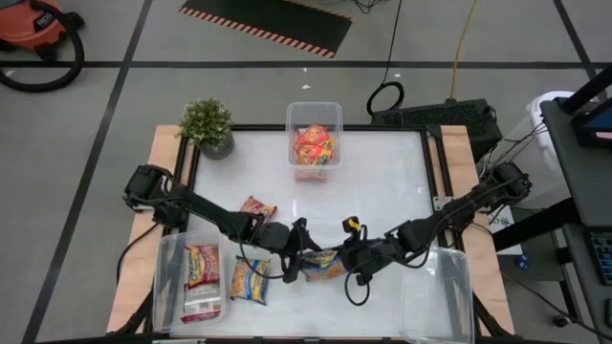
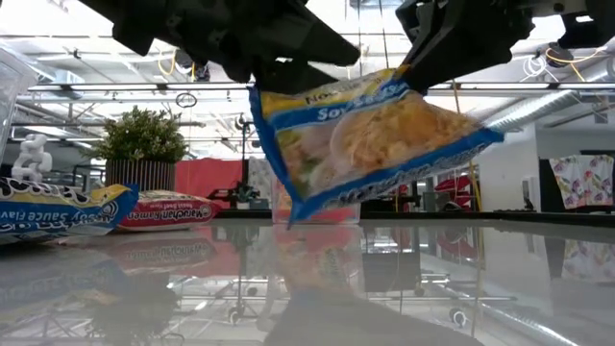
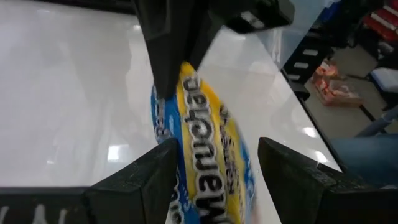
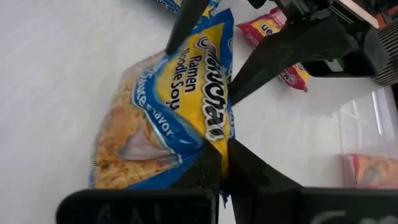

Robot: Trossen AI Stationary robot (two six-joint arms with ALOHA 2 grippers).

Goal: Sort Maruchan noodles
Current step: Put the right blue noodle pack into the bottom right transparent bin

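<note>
High view: clear bin (image 1: 315, 112) at the table's far edge, centre, holds red-orange packets (image 1: 315, 145). Second clear bin (image 1: 168, 287) at the near left corner holds one red-yellow packet and one red-and-white packet (image 1: 202, 282). Third clear bin (image 1: 449, 296) at the near right corner. Loose on the table (image 1: 382, 182): one yellow-blue packet (image 1: 251, 280) just beside the left bin; one red packet (image 1: 256, 208) near the left arm. Potted plant (image 1: 208, 125) at the far left corner.

Held item: yellow-blue soy-sauce packet (image 1: 322, 264), lifted clear of the table at near centre, between both arms. Right gripper (image 4: 217, 163) is pinched closed on one end of it. Left gripper (image 3: 214, 163) has its fingers spread wide either side of the other end, not closed on it.
</note>
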